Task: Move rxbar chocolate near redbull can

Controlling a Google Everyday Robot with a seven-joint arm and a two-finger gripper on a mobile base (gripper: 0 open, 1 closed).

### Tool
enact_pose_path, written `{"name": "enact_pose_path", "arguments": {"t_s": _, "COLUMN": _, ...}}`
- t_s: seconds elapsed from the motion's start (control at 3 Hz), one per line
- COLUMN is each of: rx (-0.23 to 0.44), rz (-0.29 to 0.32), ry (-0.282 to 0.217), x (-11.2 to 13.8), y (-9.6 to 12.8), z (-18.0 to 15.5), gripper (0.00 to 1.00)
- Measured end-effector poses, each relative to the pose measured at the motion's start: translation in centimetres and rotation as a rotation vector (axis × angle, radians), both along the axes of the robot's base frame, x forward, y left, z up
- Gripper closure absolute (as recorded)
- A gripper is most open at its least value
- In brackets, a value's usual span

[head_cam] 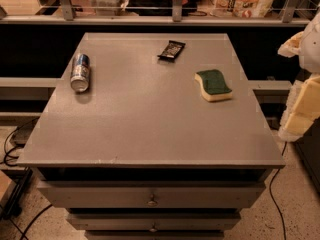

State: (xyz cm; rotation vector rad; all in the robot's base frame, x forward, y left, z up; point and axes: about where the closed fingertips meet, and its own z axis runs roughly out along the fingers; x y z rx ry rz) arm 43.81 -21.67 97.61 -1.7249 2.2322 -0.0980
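camera view: i'm looking down on the grey table [150,129]; my gripper [302,104] is hanging off the right edge of the tabletop, beside it, not over it; i can't tell how wide it's set, & nothing of the task seems to be in it. the rxbar chocolate [171,50] is lying flat near the far edge, abt mid-width; the redbull can [80,72] is lying on its side by the left edge, well apart from the bar; a green-and-yellow sponge [213,85] is sitting btwn me & the bar. i'm judging this as the reach step, pick not yet begun; next move is calling for swinging in over the sponge w/o nudging it, then coming down on the bar. drawers [150,196] under the top are showing shut; contents hidden.
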Motion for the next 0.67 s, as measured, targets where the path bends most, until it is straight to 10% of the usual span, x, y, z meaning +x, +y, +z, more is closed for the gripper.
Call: {"name": "enact_pose_path", "arguments": {"t_s": 0.67, "rx": 0.059, "rz": 0.016, "ry": -0.025, "x": 1.3, "y": 0.6, "z": -0.5, "gripper": 0.0}}
